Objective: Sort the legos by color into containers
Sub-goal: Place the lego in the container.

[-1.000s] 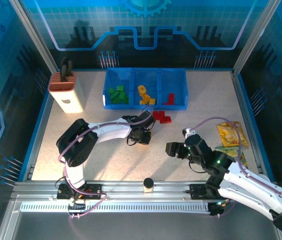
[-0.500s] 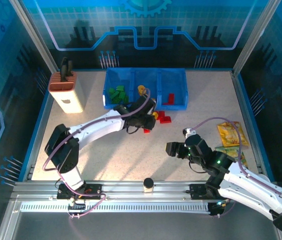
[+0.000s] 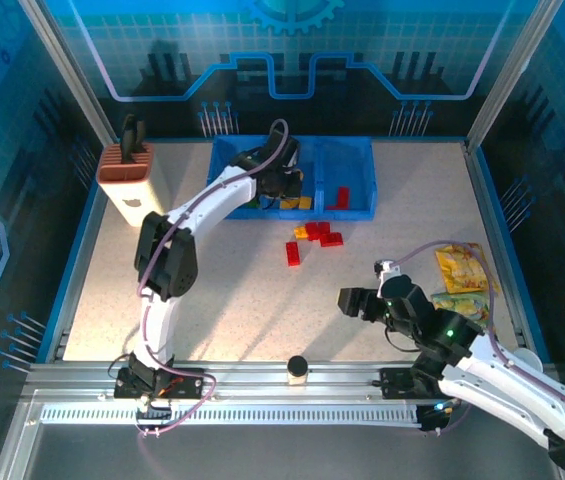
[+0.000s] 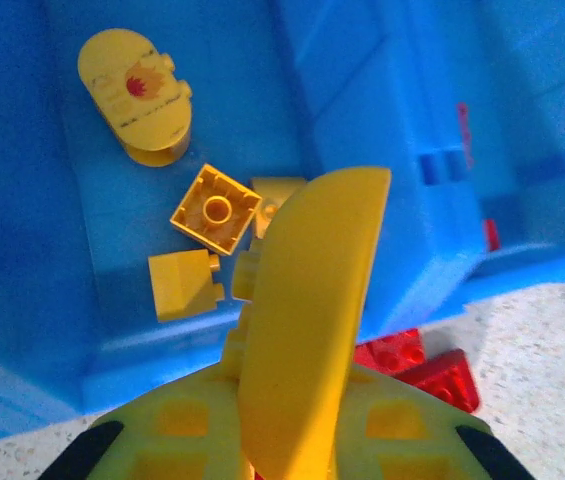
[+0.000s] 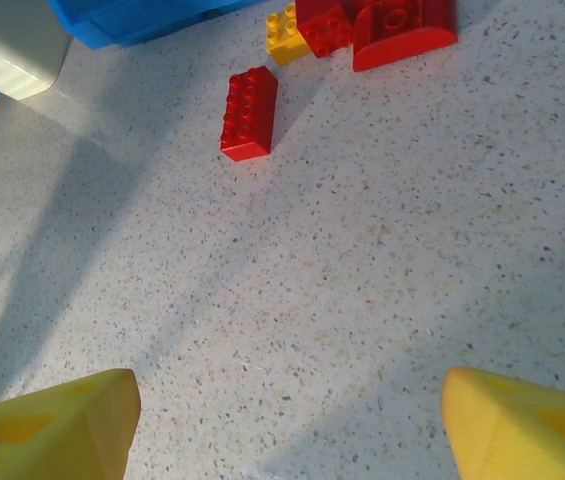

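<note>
Over the middle bin: yellow brick ready to drop

At the tray (image 3: 357, 165), the left gripper (image 3: 284, 190) has swung up from the table (image 5: 362, 250) within 1 second. Its jaws are shut on what looks like a curved yellow brick (image 4: 312, 300), above others in the middle bin (image 4: 252, 90). Release seems next. 3 red and 1 yellow loose bricks (image 3: 320, 233) remain. The left arm reaches far forward; the right gripper (image 3: 345, 300) hovers open, empty.

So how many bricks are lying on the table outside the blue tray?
4: one long red brick lies alone; a yellow brick and two red bricks cluster nearer the tray. Others could be hidden beneath.
</note>
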{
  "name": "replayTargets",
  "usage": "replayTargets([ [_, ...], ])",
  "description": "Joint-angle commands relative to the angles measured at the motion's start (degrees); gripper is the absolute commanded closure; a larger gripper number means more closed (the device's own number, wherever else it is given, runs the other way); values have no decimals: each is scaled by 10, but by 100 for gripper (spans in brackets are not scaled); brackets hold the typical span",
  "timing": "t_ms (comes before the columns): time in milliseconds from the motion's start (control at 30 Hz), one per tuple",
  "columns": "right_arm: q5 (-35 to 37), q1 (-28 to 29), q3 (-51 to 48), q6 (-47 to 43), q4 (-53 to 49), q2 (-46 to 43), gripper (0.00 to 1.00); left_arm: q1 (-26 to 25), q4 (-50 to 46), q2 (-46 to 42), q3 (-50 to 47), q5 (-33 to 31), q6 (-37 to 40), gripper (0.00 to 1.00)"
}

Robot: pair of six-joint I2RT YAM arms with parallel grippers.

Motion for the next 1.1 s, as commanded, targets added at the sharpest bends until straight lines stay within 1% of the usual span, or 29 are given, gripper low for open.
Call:
replayTargets([
  [0, 22, 10, -11, 15, -38, -27, 20, 5, -54, 32, 53, 7, 16, 82],
  [200, 26, 10, -13, 15, -45, -37, 20, 8, -70, 65, 93, 5, 15, 76],
  [300, 22, 10, -12, 13, -38, -28, 20, 9, -82, 66, 103, 2, 12, 65],
  [367, 19, 10, -11, 12, -32, -21, 20, 8, -79, 57, 95, 3, 12, 49],
  [433, 16, 10, -13, 12, -25, -13, 20, 7, -70, 43, 76, 1, 12, 45],
  [600, 9, 10, -12, 11, -9, 0, 20, 7, -42, -2, 11, 1, 9, 44],
  [733, 11, 10, -11, 11, -6, 5, 20, -1, -12, -41, -68, 3, 5, 44],
  [867, 10, 11, -14, 12, -1, 9, 20, -19, 2, -61, -137, 0, -6, 43],
  [1067, 21, 11, -8, 13, -8, 9, 20, -52, 23, -74, -200, 1, -31, 41],
])
